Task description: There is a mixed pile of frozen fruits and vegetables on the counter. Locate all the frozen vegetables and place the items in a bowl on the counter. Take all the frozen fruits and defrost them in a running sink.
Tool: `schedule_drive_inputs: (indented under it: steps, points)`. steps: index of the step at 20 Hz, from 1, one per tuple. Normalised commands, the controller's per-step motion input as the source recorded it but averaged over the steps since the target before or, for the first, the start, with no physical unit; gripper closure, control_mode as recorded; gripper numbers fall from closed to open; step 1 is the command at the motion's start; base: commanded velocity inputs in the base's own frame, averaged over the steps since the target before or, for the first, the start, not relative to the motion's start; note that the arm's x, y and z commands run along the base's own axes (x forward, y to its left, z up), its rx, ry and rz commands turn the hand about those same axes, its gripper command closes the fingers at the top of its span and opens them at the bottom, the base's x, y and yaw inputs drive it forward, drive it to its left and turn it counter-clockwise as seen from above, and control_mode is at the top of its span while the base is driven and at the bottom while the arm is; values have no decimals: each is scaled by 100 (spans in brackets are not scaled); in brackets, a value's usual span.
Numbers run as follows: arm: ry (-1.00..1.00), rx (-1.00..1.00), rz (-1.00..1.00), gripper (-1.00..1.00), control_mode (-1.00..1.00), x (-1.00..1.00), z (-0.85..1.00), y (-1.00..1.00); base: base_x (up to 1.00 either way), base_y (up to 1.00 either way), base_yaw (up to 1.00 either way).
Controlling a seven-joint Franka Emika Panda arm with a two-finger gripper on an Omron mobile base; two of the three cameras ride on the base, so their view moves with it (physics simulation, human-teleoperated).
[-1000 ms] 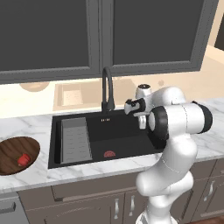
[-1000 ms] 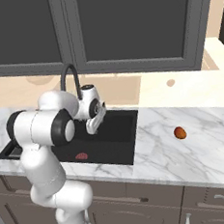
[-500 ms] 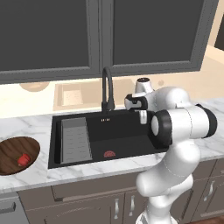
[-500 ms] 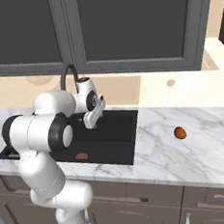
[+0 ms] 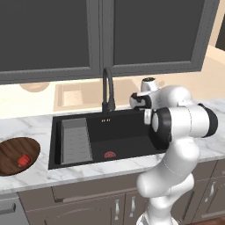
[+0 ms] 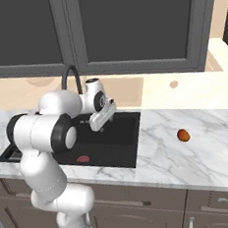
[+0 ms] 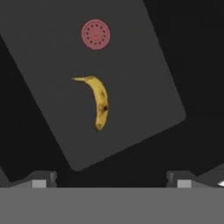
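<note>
From the left base view, the black sink sits at the centre of the marble table, its grey ribbed tray at nine o'clock inside the basin and the red-ringed drain at six o'clock; the wooden bowl lies at nine o'clock of the sink, cut off by the frame edge, with the red chunk inside it; the arm's bulk hides the basin's right part.

From the right base view, the gripper hangs over the sink; the orange-red fruit rests on the table at three o'clock of the basin, well apart from it; the arm covers the sink's left half.

In the hand view, the banana lies on the basin floor at six o'clock of the drain; the fingers stand wide apart and hold nothing.
</note>
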Motion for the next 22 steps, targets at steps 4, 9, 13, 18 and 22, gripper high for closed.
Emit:
schedule_drive_inputs:
  steps: [4, 9, 13, 18, 22]
  points:
    - [1, 1, -34, -100, -100, 0, 15, -42, 0, 0, 0]
    - [-4, -1, -27, -100, -100, -11, 19, -44, 0, 0, 0]
    - [-7, -4, -25, -100, -100, -15, 5, -47, 0, 0, 0]
    - [-9, 0, -23, -100, -100, -16, 0, -49, 0, 0, 0]
    - [-5, 0, -22, -100, -100, -23, 0, -51, 0, 0, 0]
